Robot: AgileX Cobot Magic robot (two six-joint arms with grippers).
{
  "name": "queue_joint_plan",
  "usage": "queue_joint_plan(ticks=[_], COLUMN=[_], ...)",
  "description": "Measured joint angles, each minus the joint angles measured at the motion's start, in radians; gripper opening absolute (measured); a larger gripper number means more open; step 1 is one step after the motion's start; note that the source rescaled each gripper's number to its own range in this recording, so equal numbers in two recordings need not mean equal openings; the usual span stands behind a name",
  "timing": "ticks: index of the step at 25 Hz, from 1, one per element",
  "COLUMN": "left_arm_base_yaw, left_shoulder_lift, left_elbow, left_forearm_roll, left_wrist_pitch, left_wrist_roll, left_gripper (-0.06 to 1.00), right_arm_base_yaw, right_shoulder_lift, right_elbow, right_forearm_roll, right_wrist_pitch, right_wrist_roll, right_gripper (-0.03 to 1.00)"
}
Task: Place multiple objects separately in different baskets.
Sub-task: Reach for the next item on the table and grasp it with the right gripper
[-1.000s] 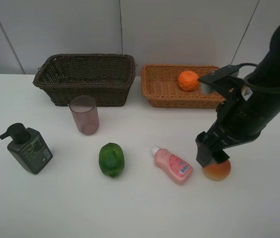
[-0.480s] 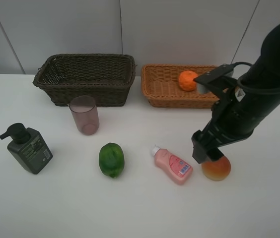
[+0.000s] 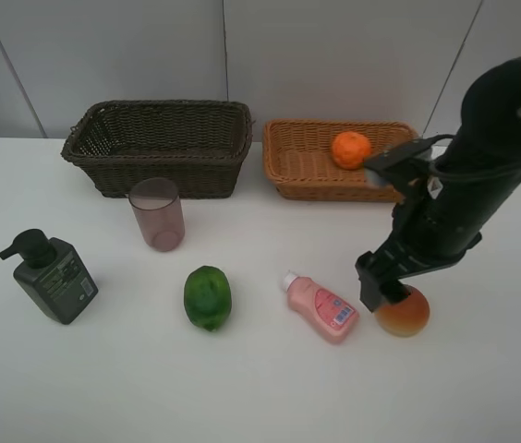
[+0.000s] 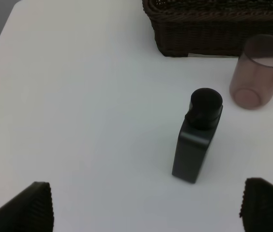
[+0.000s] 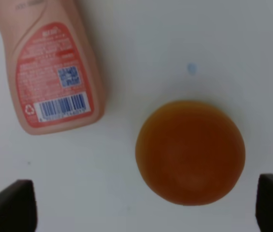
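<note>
Currently right gripper [image 3: 381,293] low over red-yellow fruit [image 3: 406,314], lower right of high view. Fingers [image 5: 10,205] spread wide either side of fruit, gaps showing, nothing gripped. Fruit sits on white table [image 3: 260,397], pink bottle [image 3: 321,308] lying just left of it. Orange [image 3: 351,149] inside tan basket [image 3: 297,180], upper right. Dark basket [image 3: 159,166] upper left, mauve cup [image 3: 157,214] upright before it. Pump bottle [image 3: 53,277] far left, green fruit [image 3: 208,297] centre. Left gripper [image 4: 148,208] held back short of pump bottle, jaws parted wide, holding nothing.
</note>
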Motion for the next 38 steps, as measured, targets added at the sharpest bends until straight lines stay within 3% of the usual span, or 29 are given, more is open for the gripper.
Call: queue_joint_plan(ticks=[11, 38], left_arm_base_yaw=[0.0, 0.0], left_shoulder_lift=[0.0, 0.0], left_elbow=[0.0, 0.0], left_forearm_roll=[0.0, 0.0], left_wrist_pitch=[0.0, 0.0], left_wrist_roll=[0.0, 0.0], left_gripper=[1.0, 1.0], right_arm_base_yaw=[-0.011, -0.041], right_shoulder_lift=[0.11, 0.182], right_elbow=[0.001, 0.001], right_forearm_roll=[-0.158, -0.098], right_wrist_pitch=[-0.016, -0.057], right_wrist_roll=[0.071, 0.071], right_gripper=[1.0, 1.0])
